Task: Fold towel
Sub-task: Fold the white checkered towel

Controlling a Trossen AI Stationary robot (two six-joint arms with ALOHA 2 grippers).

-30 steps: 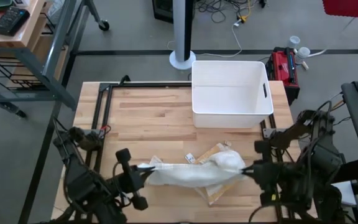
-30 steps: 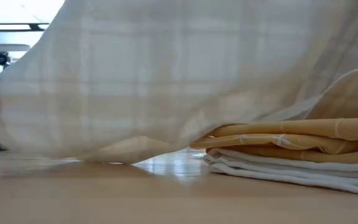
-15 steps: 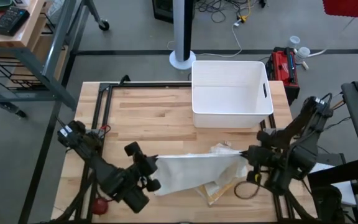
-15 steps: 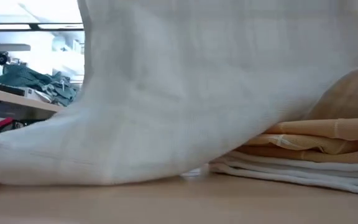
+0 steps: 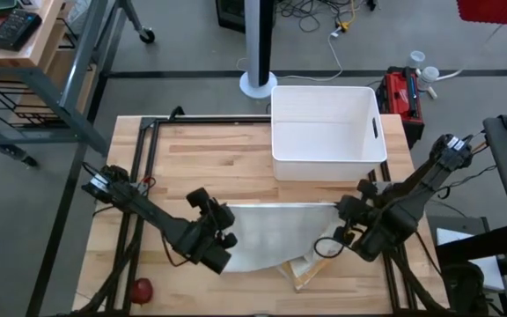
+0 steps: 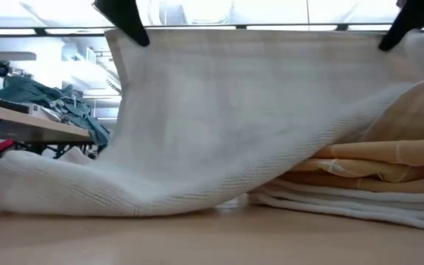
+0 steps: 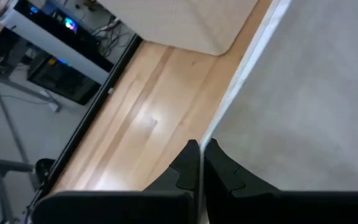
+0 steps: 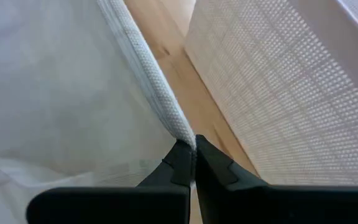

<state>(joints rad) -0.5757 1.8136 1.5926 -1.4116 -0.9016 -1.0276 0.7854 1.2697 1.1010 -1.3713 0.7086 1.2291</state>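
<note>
Item: white towel (image 5: 275, 231), stretched just in front of the white bin (image 5: 328, 132). I have left gripper (image 5: 221, 222) and right gripper (image 5: 343, 210) each clamped on a corner. Risk: trailing edge drags the folded stack (image 6: 359, 180) beneath.

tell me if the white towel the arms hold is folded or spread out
Spread out. The white woven cloth towel hangs as one flat sheet, its top edge stretched between the left end effector and right end effector, lower edge trailing on the wooden table.
</note>
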